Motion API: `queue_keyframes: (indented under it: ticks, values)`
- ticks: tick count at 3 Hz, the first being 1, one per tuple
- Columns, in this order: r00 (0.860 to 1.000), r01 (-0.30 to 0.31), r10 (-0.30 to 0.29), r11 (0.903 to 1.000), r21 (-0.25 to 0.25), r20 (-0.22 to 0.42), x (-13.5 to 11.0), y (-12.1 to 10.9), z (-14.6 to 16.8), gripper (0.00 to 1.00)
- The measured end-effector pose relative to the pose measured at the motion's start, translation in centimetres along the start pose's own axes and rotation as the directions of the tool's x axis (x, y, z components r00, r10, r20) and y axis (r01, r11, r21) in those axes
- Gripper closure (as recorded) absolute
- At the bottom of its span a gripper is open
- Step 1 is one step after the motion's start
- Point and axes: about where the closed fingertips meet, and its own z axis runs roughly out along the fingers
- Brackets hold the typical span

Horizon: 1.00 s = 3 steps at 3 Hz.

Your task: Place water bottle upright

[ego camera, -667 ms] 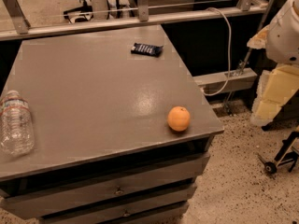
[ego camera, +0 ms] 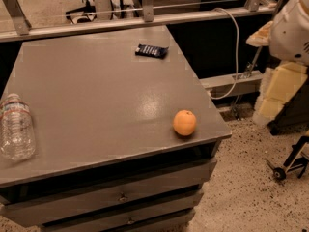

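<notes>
The water bottle (ego camera: 17, 128), clear and ribbed with a white cap and a label band near its neck, is on the grey table (ego camera: 96, 86) at the front left edge. It seems to lie on its side with the cap pointing to the far edge. My gripper (ego camera: 279, 88) is far to the right, off the table and beyond its right edge, on the white and cream arm. It is well apart from the bottle and holds nothing that I can see.
An orange (ego camera: 184, 123) sits near the table's front right corner. A dark snack packet (ego camera: 151, 50) lies near the far right corner. A metal rail (ego camera: 145, 18) runs behind the table. Drawers (ego camera: 120, 197) are below. A cable hangs from the rail, and a wheeled stand is on the floor at the right.
</notes>
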Motion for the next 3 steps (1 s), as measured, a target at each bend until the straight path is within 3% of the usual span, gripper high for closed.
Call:
queue_keyframes:
  ticks: [1,2,3]
  values:
    - [0.987,0.144,-0.144,0.9896,0.012,0.072,-5.8,-1.5,2.5,0.0]
    - [0.929,0.339,-0.34,0.9402,0.034,0.144,-14.5,-1.6,5.8,0.0]
    - [0.882,0.431,-0.432,0.9011,0.047,0.188,-20.2,-1.0,7.3,0.0]
